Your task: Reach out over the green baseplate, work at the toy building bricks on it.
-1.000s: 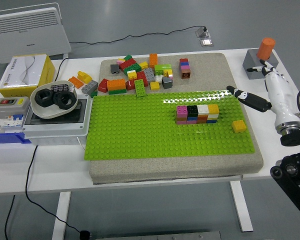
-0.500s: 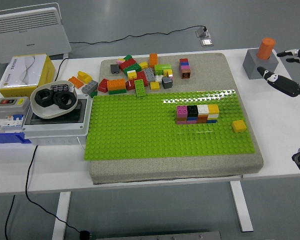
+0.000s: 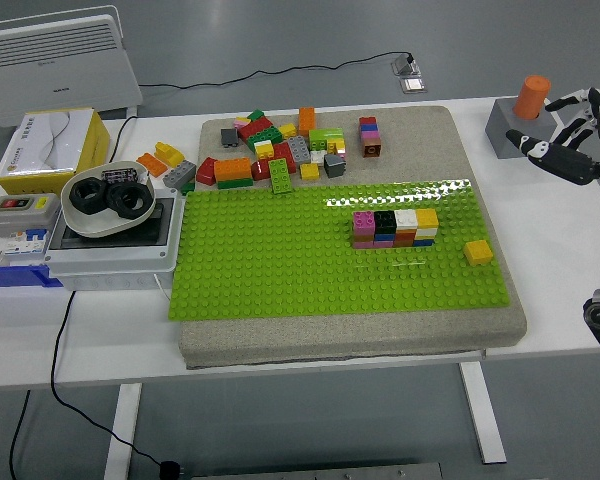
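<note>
A green baseplate lies on a grey mat in the middle of the table. A low wall of stacked bricks stands on its right half, topped pink, black, white and yellow. A single yellow brick sits near the plate's right edge. A pile of loose bricks lies on the mat behind the plate. My right hand hovers at the far right edge of the picture, off the mat, fingers spread and empty. The left arm is out of view.
A grey block with an orange cylinder stands at the back right, just left of my hand. A grey box holding a bowl of black rings stands left of the plate, with a yellow carton behind it.
My right hand has drawn back from the baseplate's right edge, up and to the right, to the picture's far right. The bricks have not moved.
</note>
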